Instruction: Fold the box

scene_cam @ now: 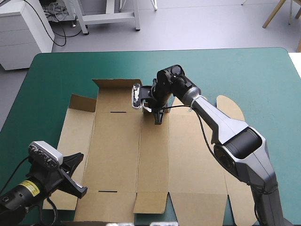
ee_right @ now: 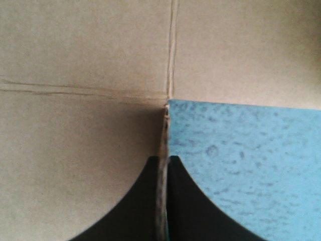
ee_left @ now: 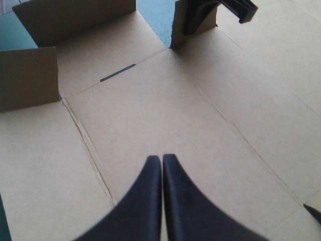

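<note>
Treat box [scene_cam: 141, 155] as light, stiff, hinging at creases; grip at edges. Note right gripper [ee_right: 163, 159] pinching far flap [ee_right: 163, 135], left gripper [ee_left: 161, 158] pressed together, empty, over box's near-left.

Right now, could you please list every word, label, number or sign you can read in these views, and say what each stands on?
No text can be read in any view.
Yellow label on the left arm: any print on it is too small to read.
Box: plain brown board, no print; its short dark lines are slots, not writing.
Teal-green cover: no markings.
</note>
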Tool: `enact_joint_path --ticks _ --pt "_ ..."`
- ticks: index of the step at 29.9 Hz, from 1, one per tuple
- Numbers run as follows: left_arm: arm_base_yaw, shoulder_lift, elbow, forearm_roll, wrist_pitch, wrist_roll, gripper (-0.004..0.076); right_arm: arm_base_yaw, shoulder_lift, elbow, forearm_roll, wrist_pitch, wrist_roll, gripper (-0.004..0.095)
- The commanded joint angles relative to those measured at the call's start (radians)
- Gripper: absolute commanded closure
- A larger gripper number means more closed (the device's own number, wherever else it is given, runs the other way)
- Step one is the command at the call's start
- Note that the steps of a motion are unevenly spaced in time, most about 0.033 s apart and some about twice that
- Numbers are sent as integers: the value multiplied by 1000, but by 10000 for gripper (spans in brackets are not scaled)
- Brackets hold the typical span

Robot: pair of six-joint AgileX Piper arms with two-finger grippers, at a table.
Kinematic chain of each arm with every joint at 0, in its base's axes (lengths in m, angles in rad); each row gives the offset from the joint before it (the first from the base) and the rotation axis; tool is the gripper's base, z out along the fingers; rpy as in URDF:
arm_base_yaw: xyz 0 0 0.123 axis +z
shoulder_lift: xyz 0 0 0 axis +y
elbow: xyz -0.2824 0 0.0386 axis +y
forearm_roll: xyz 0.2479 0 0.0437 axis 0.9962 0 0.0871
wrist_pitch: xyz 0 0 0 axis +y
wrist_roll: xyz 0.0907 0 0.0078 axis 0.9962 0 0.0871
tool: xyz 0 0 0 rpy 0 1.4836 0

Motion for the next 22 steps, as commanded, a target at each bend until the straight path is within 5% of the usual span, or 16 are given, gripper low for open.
enact_joint_path --ticks 1,14,18,22 --pt "-1 8 -34 -17 -60 -6 734 7 -67 -34 27 32 12 927" --pt "-1 8 -34 -17 -57 -6 734 7 -70 -30 69 46 85 898" --pt "-1 8 -34 -17 -57 -6 734 7 -73 -30 16 46 100 775" --pt "-1 8 -34 -17 -57 -6 734 7 -82 -30 -28 33 142 551"
